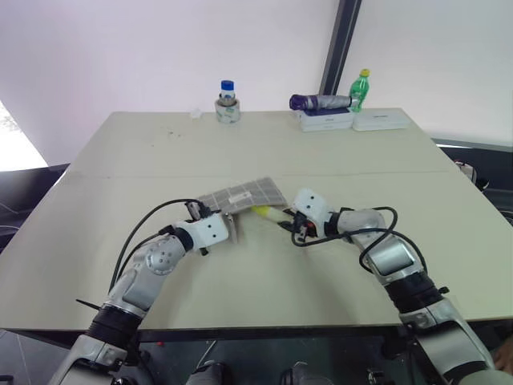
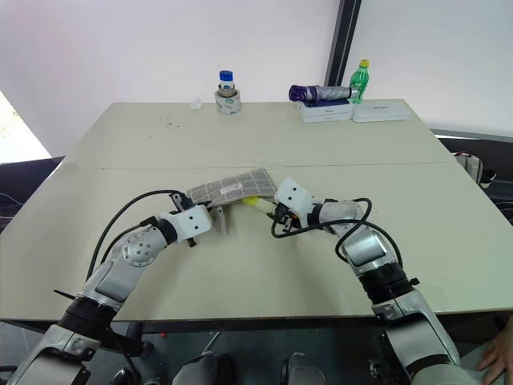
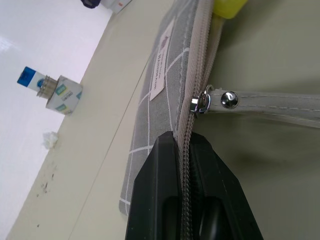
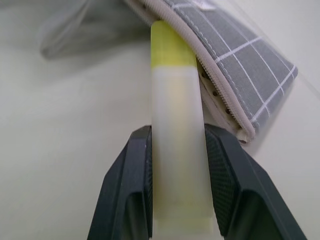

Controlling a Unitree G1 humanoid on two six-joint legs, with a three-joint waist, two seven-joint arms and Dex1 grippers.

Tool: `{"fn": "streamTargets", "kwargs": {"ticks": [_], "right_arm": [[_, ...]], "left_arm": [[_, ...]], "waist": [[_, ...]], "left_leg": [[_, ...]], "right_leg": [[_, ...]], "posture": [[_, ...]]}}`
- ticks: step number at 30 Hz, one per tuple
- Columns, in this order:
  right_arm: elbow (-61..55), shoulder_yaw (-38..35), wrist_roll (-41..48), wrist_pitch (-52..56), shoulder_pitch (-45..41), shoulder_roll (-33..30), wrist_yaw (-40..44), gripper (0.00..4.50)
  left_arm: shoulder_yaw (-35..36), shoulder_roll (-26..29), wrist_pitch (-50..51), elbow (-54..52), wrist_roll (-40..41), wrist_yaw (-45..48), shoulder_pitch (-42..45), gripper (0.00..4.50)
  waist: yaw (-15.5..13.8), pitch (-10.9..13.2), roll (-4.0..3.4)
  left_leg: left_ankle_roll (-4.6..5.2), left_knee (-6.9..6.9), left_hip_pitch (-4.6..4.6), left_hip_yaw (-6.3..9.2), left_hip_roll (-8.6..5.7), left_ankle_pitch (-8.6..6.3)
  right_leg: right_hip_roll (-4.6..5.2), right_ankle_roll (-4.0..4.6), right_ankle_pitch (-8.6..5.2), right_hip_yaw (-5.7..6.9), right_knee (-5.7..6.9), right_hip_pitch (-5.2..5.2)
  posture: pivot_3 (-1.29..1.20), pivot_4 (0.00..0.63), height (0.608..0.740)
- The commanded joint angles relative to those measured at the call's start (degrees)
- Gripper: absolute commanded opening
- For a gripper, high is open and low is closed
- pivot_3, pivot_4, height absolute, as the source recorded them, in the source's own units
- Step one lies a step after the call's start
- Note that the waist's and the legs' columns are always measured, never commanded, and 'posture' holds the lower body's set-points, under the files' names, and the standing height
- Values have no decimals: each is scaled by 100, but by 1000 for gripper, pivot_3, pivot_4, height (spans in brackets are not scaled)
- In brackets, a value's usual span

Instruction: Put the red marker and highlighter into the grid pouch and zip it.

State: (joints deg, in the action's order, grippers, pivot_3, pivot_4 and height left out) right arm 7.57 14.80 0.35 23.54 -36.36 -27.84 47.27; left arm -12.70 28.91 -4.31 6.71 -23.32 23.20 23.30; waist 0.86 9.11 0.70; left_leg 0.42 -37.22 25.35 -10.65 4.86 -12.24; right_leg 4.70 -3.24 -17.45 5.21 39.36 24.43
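Grid pouch [image 1: 242, 195] near the middle of the table [image 1: 144, 160], tilted, zipper edge lifted off the surface. Pinched along that zipper edge by the left gripper [image 3: 183, 145], fingers pressed together on the fabric, zipper pull [image 3: 202, 101] just beyond them. Highlighter [image 4: 175, 120] clamped between the right gripper [image 4: 176, 145] fingers, yellow cap touching the pouch's open mouth. Well behind the pouch, at the table's far edge: small jar [image 1: 228, 103], green bottle [image 1: 361, 88].

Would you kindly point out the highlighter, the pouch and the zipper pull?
highlighter [image 4: 176, 165]: right wrist view, pale barrel.
pouch [image 3: 161, 107]: left wrist view, grey side panel.
zipper pull [image 3: 202, 102]: left wrist view, metal slider.
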Motion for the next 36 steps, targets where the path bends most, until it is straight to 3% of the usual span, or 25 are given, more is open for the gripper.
{"fn": "streamTargets", "kwargs": {"ticks": [1, 4, 14, 21, 36], "right_arm": [[-430, -330, 329, 384, -170, 123, -23, 911], [-350, -45, -59, 183, -177, -14, -73, 911], [-881, -265, 500, 870, -180, 515, -150, 911], [-204, 402, -656, -423, -194, -165, -254, 911], [-129, 877, -1407, -1639, -497, 3, -124, 911]], "left_arm": [[24, 90, -180, -121, -88, -77, 135, 0], [-7, 41, -270, -159, 3, -13, 138, 0], [-143, 11, -500, -165, -140, 68, 176, 0], [-55, -59, -461, -205, 37, 106, 199, 0], [-245, 62, -1438, -158, 491, 704, 256, 0]], "waist": [[3, 0, 0], [3, 0, 0], [-2, 0, 0], [-9, 0, 0], [-6, 0, 0]], "left_leg": [[0, 0, 0, 0, 0, 0], [0, 0, 0, 0, 1, 0], [0, 0, 0, 0, 0, 0], [6, -3, 2, -1, -4, -4], [-1, -4, 2, -8, -1, 1]], "right_leg": [[-1, 0, 0, 0, 0, 0], [0, 0, 0, 0, 0, 0], [-1, 0, 0, 0, 0, 0], [6, 0, 0, 0, -1, -1], [0, 0, 0, 0, 0, 2]], "posture": [[0, 150, 738], [0, 150, 738], [0, 150, 738], [0, 150, 738], [0, 150, 738]]}}
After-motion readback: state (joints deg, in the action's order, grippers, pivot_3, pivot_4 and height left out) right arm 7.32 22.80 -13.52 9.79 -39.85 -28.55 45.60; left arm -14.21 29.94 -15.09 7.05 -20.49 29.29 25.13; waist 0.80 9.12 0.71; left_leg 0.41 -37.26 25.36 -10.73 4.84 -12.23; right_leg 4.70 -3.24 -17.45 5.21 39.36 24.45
